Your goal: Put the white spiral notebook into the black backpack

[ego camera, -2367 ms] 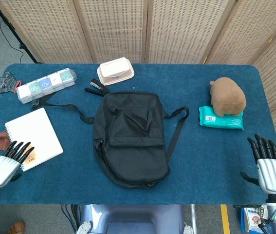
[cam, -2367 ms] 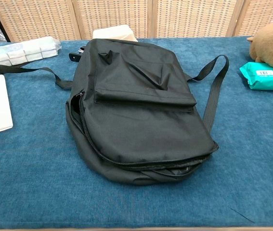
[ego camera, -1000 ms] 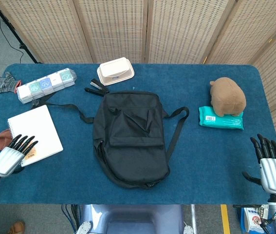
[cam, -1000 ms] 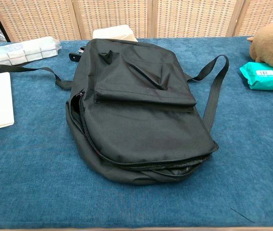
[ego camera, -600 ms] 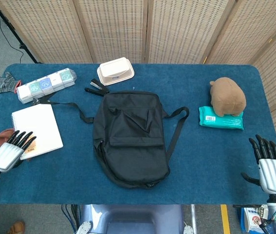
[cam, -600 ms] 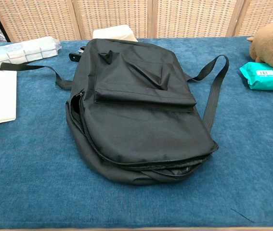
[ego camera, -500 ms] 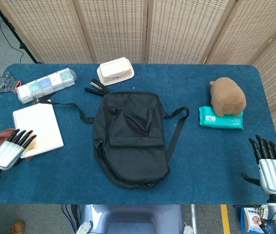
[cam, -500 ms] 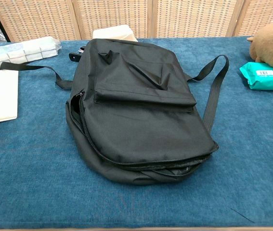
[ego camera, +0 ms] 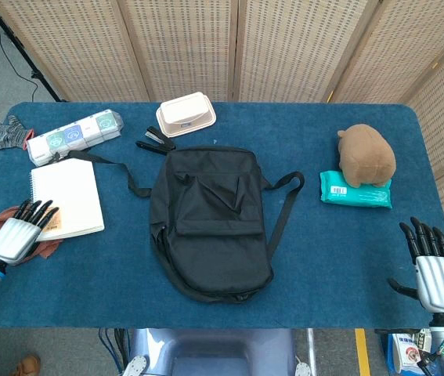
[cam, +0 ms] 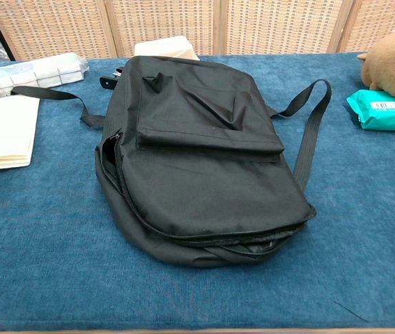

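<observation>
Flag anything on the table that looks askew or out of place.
The notebook lies slightly askew, with its far corner over the backpack strap. A brown cloth is partly tucked beneath the notebook's near-left corner, where the left hand rests. The backpack's main zip gapes open along its left side. Nothing looks spilled or damaged.

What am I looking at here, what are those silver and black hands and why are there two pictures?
They are a robot's two mechanical hands, steered remotely by a person. One picture looks down from the robot's head, the other looks forward from its chest. On the blue table lie a black backpack, a white spiral notebook, a brown plush toy on a teal wipes pack, a white lidded box and a row of small packs. The left hand rests its fingertips on the notebook's near corner. The right hand is open, holding nothing.
</observation>
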You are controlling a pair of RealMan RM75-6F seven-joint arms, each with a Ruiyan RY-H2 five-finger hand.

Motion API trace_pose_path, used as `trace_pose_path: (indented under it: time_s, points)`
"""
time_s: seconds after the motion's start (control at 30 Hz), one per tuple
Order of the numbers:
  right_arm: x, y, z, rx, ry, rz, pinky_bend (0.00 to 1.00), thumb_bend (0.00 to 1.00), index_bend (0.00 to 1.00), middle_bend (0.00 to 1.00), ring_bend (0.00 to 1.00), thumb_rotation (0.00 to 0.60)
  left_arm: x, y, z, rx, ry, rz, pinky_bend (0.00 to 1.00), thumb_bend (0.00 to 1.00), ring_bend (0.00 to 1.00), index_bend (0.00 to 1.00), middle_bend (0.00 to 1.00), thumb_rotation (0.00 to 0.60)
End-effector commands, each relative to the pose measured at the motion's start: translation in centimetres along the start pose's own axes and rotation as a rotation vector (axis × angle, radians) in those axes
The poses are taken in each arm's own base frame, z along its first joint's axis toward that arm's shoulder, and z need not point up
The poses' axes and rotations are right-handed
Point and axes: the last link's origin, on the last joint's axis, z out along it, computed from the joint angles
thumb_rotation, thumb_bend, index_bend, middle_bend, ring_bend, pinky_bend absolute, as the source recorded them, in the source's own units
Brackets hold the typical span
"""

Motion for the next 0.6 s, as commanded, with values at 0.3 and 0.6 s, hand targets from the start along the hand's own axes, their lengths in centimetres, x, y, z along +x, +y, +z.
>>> trace_pose_path:
  time_s: [0.3, 0.6]
  points:
    - [0.1, -0.1, -0.1, 0.005, -0.001, 0.0, 0.0, 0.0, 0.0, 0.0, 0.0, 0.6, 0.3, 0.6, 1.7, 0.028, 0.017, 0.025, 0.08, 0.51, 0.0, 0.01, 0.0, 0.6]
    - [0.1, -0.1, -0.2, 0.002, -0.005, 0.001, 0.0, 0.0, 0.0, 0.0, 0.0, 0.6, 0.7, 1.3, 2.7, 0.023, 0.043, 0.024, 0.22, 0.55, 0.08, 0.22, 0.05, 0.6]
